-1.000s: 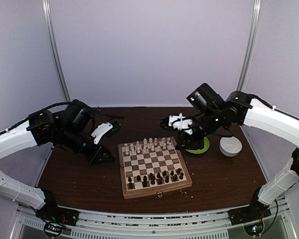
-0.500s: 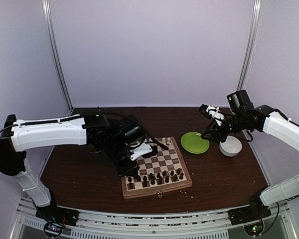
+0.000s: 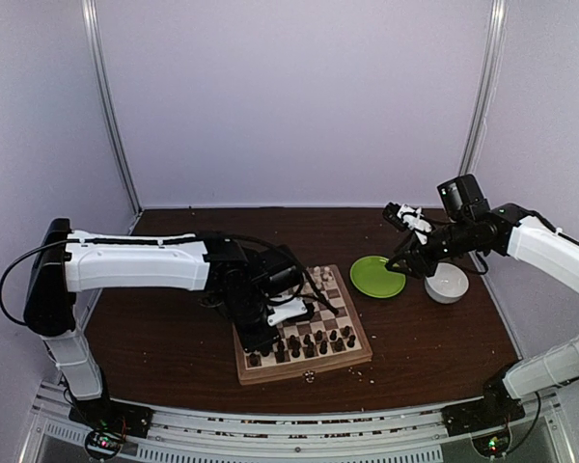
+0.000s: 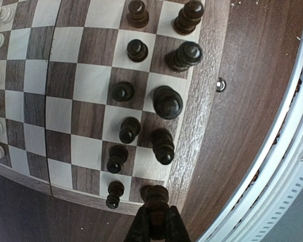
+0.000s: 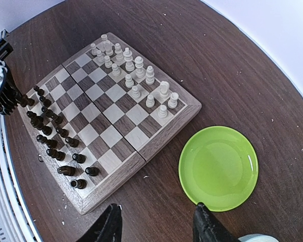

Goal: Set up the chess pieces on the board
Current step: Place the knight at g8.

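The board (image 3: 309, 368) lies mid-table. Dark chess pieces (image 4: 166, 103) fill its near two rows, and pale ones (image 5: 136, 75) stand along the far side. My left gripper (image 4: 156, 222) is shut on a dark piece (image 4: 157, 197) at the board's near-left corner square; I cannot tell whether the piece touches the square. In the top view the left gripper (image 3: 261, 338) reaches over that corner, and the arm hides part of the board. My right gripper (image 5: 156, 229) hangs open and holds nothing, above the table between the board's right edge (image 5: 161, 136) and the plate.
A round green plate (image 3: 377, 277) lies right of the board, with a white bowl (image 3: 446, 284) beside it. A small metal clasp (image 4: 220, 84) shows on the board's near edge. The table's front rail (image 4: 288, 166) runs close in front of the board.
The left arm swung from the table's left side onto the board and reached its near-left corner. The right arm drew back from the board to above the plate and its jaws widened.
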